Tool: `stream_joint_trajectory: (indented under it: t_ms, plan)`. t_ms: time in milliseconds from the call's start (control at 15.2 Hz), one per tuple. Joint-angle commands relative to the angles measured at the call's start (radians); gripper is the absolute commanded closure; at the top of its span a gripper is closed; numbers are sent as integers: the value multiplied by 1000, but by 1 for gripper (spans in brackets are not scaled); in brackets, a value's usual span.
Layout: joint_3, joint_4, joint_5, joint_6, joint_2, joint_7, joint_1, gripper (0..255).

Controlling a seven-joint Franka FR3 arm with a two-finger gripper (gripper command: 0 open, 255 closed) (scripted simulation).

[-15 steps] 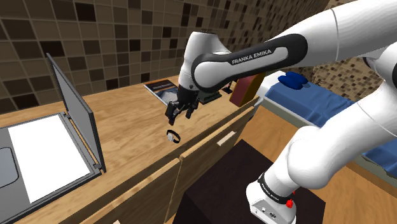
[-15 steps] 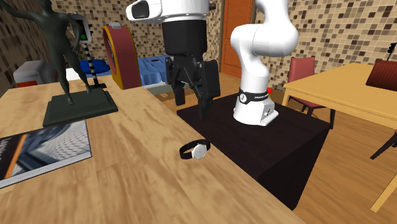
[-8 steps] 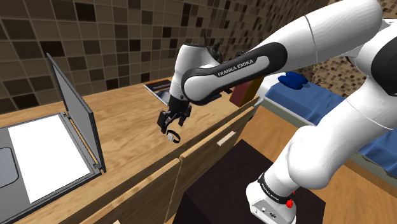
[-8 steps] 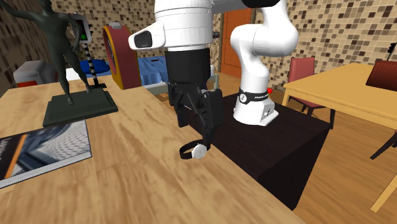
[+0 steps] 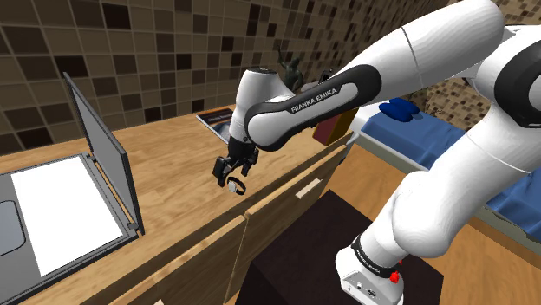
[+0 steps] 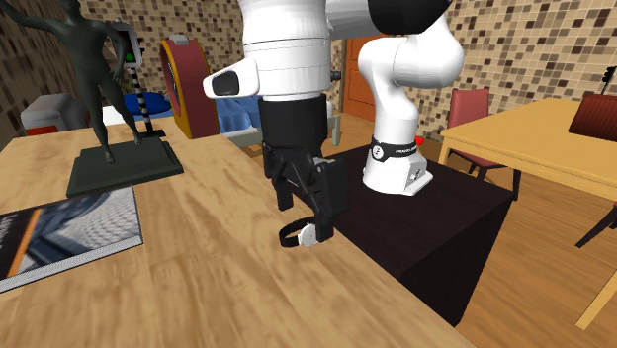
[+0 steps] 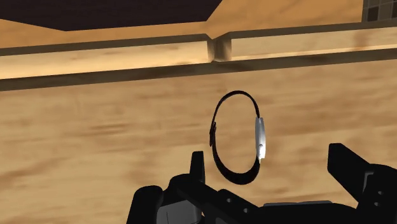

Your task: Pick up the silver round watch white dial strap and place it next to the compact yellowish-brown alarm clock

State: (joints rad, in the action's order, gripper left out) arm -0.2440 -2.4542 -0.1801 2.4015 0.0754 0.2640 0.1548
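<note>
Claw: the all-black two-finger claw (image 5: 230,169) (image 6: 305,213) (image 7: 272,167) hangs low over the pale wooden bench (image 5: 173,165) (image 6: 218,287) (image 7: 95,133), with its fingers (image 7: 197,167) apart and clasping nothing.
Watch: the silver round watch with a black strap (image 5: 236,184) (image 6: 302,234) (image 7: 238,137) rests on the bench on its strap's edge. It is between the fingers and nearer one of them; whether they touch cannot be told.
Edges: the watch sits near the bench's front edge, and the black box stand (image 6: 425,217) is just beyond and lower.
Open room: bare wood surrounds the watch. An open grey laptop (image 5: 52,204) is well apart toward the shoulder view's left.
Second exterior view adds: a flat printed magazine (image 6: 59,237), a dark figure statue on a slab base (image 6: 99,99), and a dark-red round alarm clock with a yellow rim (image 6: 188,89), all well apart from the watch.
Wrist view adds: a vertical seam in the bench's edge, past the watch.
</note>
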Motion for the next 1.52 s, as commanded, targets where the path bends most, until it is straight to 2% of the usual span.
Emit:
stream_joint_trajectory:
  t_ms: [0,66,132,726,1452]
  plan:
    - [0,0,0,0,0,0,0,0]
    - [0,0,0,0,0,0,0,0]
    - [0,0,0,0,0,0,0,255]
    - [0,0,0,0,0,0,0,255]
    - [8,63,-4,-160,98,6,-2,255]
